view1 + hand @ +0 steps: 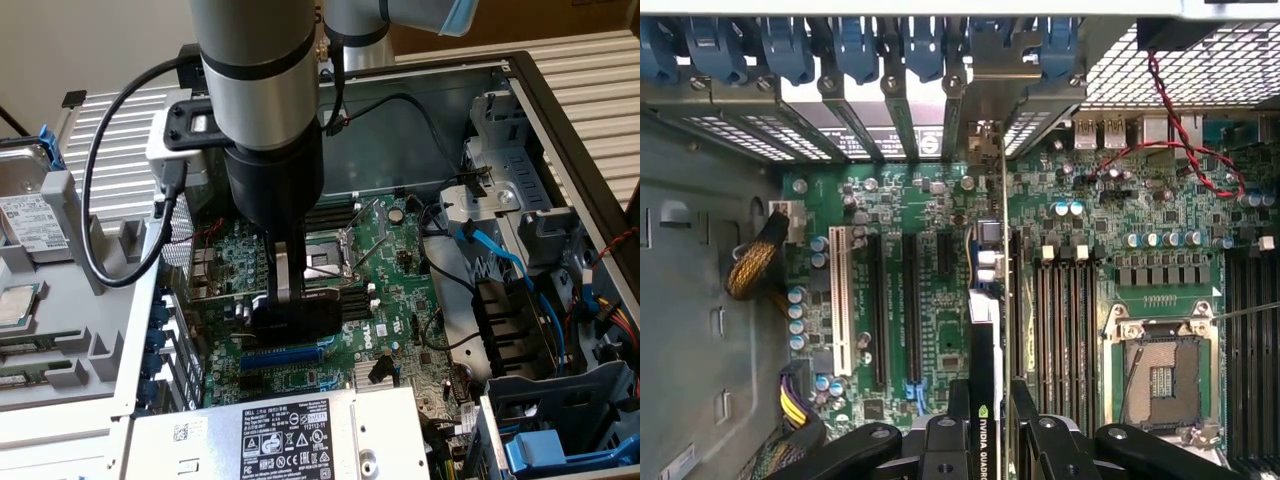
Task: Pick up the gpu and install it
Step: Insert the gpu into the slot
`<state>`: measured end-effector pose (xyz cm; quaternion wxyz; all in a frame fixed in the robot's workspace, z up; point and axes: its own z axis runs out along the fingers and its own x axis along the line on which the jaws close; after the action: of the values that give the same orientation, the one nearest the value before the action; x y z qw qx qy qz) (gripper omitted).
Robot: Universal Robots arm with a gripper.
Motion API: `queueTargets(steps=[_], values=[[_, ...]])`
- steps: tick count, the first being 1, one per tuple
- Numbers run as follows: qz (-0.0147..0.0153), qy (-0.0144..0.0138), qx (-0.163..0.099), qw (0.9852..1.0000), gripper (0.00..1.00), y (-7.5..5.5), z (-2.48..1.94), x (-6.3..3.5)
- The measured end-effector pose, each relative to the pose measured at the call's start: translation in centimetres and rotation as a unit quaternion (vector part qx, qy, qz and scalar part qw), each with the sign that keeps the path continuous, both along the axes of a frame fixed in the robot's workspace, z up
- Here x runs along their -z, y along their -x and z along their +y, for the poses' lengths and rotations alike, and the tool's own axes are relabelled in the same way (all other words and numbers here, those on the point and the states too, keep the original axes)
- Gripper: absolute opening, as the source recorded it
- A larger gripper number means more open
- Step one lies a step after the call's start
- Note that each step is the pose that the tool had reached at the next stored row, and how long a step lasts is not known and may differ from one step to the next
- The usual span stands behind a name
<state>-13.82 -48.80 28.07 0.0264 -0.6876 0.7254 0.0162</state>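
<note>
Hangs down the middle of the exterior view as a grey arm (260, 100), ending in the gripper (292, 290) over the green motherboard (400, 250) at frame centre. Grips the gpu (320, 314), jaws drawn narrow against its two faces. Shows the card there as a black block standing on edge, low over the board, just below the CPU socket (328, 262) in the frame and just above the blue expansion slot (282, 357). Cannot tell from that view whether the card's lower edge touches the board.

Looks straight along the gpu (986, 330) in the wrist view, edge-on between the jaws of the gripper (990, 400), with a green logo and white lettering on the black cooler close to them. Lines the card up parallel to the long black slots (910, 310), between them and a group of dark strips (1065, 330). Puts its metal bracket (985, 110) at the rear slot openings, next to the blue latches (855, 45). Has a white slot (840, 300) just beyond the black ones, the open CPU socket (1160, 378) beyond the dark strips, and a red and black twisted wire (1185, 150) looping over the board near that socket.

Shows a labelled power supply (290, 435) at the lower centre of the exterior view, a hard drive (30, 215) at the exterior view's left edge, and blue cables (500, 262) toward the exterior view's right.
</note>
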Motion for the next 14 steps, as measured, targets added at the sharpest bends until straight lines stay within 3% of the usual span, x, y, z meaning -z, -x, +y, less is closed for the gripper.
queueTargets(steps=[14], values=[[0.0004, -0.0001, 0.003, 1.0, 0.26, 0.01, 0.13, 0.32]])
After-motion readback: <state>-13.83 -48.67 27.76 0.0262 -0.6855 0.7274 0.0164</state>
